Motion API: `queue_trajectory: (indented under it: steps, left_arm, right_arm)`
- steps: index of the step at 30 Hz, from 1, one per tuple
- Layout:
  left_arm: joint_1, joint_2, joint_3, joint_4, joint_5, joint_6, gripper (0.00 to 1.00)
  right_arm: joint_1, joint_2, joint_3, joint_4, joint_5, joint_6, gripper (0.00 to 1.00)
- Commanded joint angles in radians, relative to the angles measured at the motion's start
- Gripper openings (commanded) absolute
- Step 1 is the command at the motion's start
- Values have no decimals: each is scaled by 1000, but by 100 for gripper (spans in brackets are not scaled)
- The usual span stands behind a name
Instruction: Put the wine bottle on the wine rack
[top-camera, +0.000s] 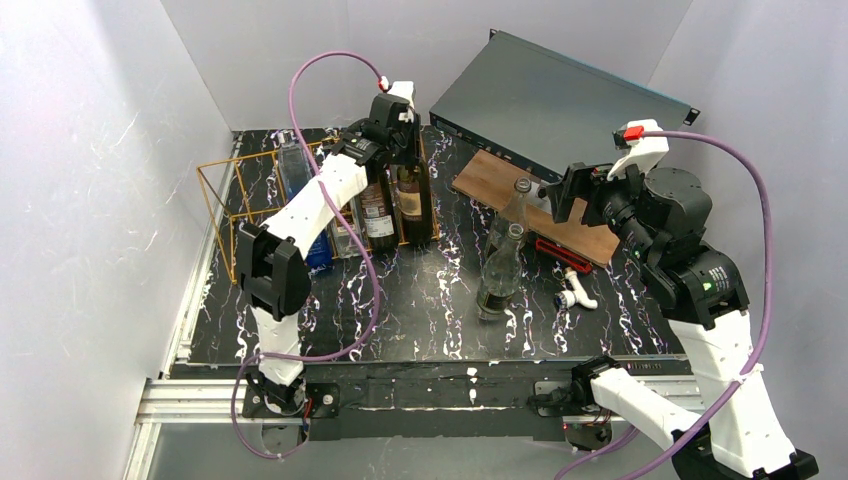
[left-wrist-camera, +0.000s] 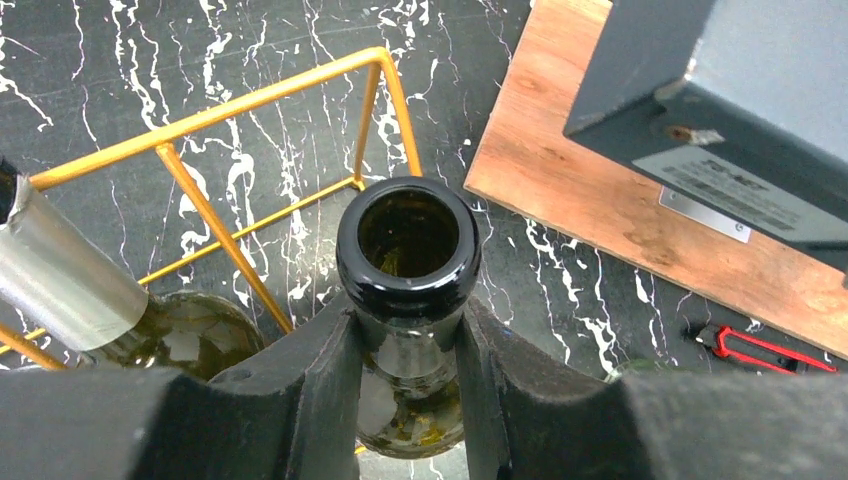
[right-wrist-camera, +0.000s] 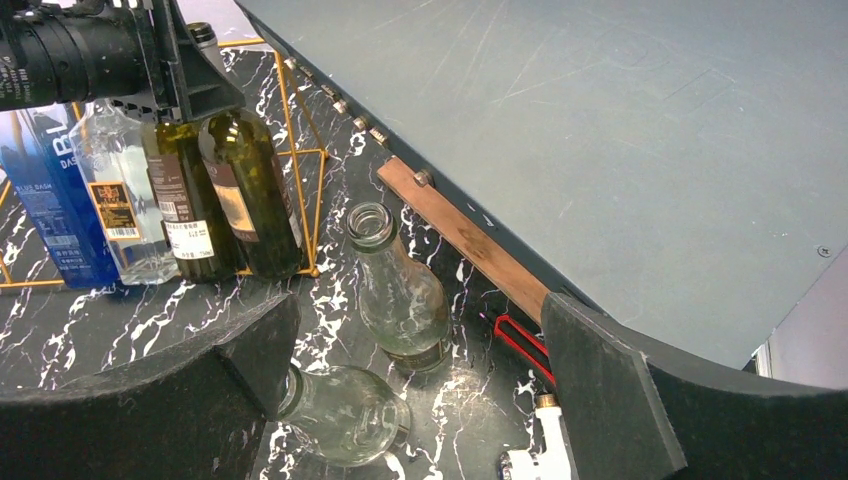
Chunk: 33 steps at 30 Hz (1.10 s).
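The wine bottle (top-camera: 413, 195), dark green with a tan label, stands upright at the right end of the orange-gold wine rack (top-camera: 215, 200). My left gripper (top-camera: 392, 118) is shut on its neck. In the left wrist view the open mouth (left-wrist-camera: 408, 240) rises between the two black fingers (left-wrist-camera: 300, 390), and the rack's wire (left-wrist-camera: 250, 100) runs behind it. From the right wrist, the wine bottle (right-wrist-camera: 250, 195) sits just left of the rack's end frame (right-wrist-camera: 300, 150). My right gripper (right-wrist-camera: 420, 340) hangs open over the table's right half, holding nothing.
A second dark bottle (top-camera: 378, 210), a clear one (top-camera: 345, 230) and a blue one (top-camera: 300, 200) stand in the rack. Two clear glass bottles (top-camera: 515, 215) (top-camera: 498, 280) stand mid-table. A wooden board (top-camera: 535, 205), grey box (top-camera: 560, 100), red tool (top-camera: 560, 250) and white fitting (top-camera: 575, 292) lie at right.
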Motion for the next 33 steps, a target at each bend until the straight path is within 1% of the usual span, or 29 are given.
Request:
queue_trajectory:
  steps: [1, 7, 14, 22, 26, 31, 33]
  left_arm:
    - [10, 25, 26, -50, -27, 10, 0]
    - [24, 61, 30, -49, -49, -18, 0]
    - [36, 118, 75, -50, -26, -32, 0]
    - [49, 153, 94, -59, -21, -39, 0]
    - [56, 160, 92, -65, -12, -41, 9]
    - [61, 158, 94, -70, 17, -49, 27]
    - [62, 162, 103, -75, 26, -42, 32]
  right_arm:
    - [-2, 4, 25, 31, 13, -13, 100]
    - [-1, 12, 31, 32, 16, -15, 100]
    - [-2, 6, 39, 19, 26, -25, 100]
    - [-2, 3, 48, 20, 34, -24, 100]
    - [-1, 3, 51, 7, 33, -24, 100]
    - [-2, 4, 52, 7, 35, -28, 100]
    - [-1, 4, 51, 14, 30, -19, 100]
